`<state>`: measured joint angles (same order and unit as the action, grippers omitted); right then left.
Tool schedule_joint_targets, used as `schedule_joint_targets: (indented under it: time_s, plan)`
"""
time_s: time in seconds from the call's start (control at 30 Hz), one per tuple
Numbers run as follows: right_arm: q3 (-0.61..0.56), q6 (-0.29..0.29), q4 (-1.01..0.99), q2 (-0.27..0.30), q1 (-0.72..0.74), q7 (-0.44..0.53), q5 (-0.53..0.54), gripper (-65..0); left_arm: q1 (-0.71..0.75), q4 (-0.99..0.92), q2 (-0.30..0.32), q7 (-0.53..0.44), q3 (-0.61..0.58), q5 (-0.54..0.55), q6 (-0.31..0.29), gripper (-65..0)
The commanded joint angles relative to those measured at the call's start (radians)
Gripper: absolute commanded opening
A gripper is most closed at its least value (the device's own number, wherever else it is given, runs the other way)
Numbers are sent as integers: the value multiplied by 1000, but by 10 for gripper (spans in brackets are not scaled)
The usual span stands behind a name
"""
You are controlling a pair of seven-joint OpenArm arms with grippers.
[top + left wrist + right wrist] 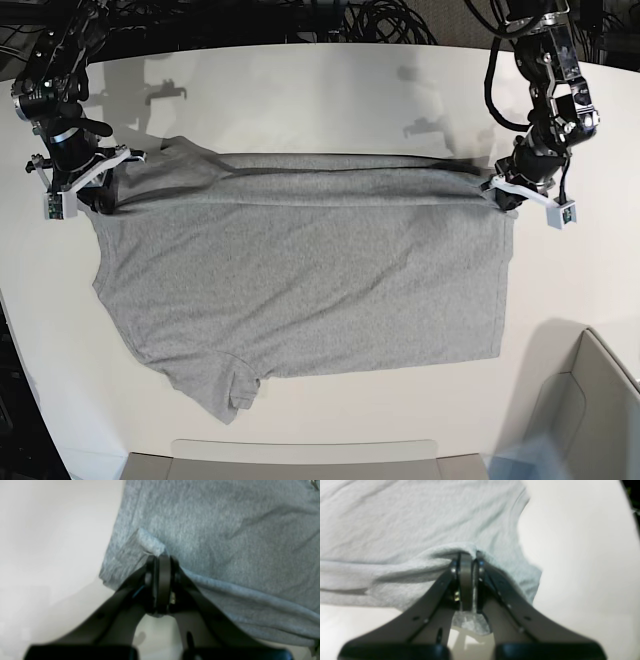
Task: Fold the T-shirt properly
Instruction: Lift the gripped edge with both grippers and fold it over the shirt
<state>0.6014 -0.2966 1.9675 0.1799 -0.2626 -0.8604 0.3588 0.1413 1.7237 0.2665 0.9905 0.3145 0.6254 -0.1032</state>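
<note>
Folding the far long edge of the T-shirt over its body is the step in hand, by my reading. The grey garment lies spread on the white counter, plain side up, a sleeve at the near left; no lettering shows. The left tool, at the base view's right, is clenched on a pinch of cloth at the far corner there; the right tool, at that view's left, is likewise clamped on a bunched edge at the far corner on its side. Between them the held edge runs taut and nearly straight, already doubled a little over the body.

To do this well, both arms should probably travel toward the near edge together, level and at one pace, so the line between them stays straight and the crease falls parallel to the near edge. Enough tension to prevent sagging, not so much that the lower layer drags. Release is best only once the edge is laid flat.
</note>
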Motion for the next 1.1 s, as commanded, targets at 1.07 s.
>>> schedule_joint_targets:
  time_s: [1.07]
  plan:
    - [-194,6,-465,83,337,209,-43,-650,-250,-360,70,-126,5,6,-3,-650]
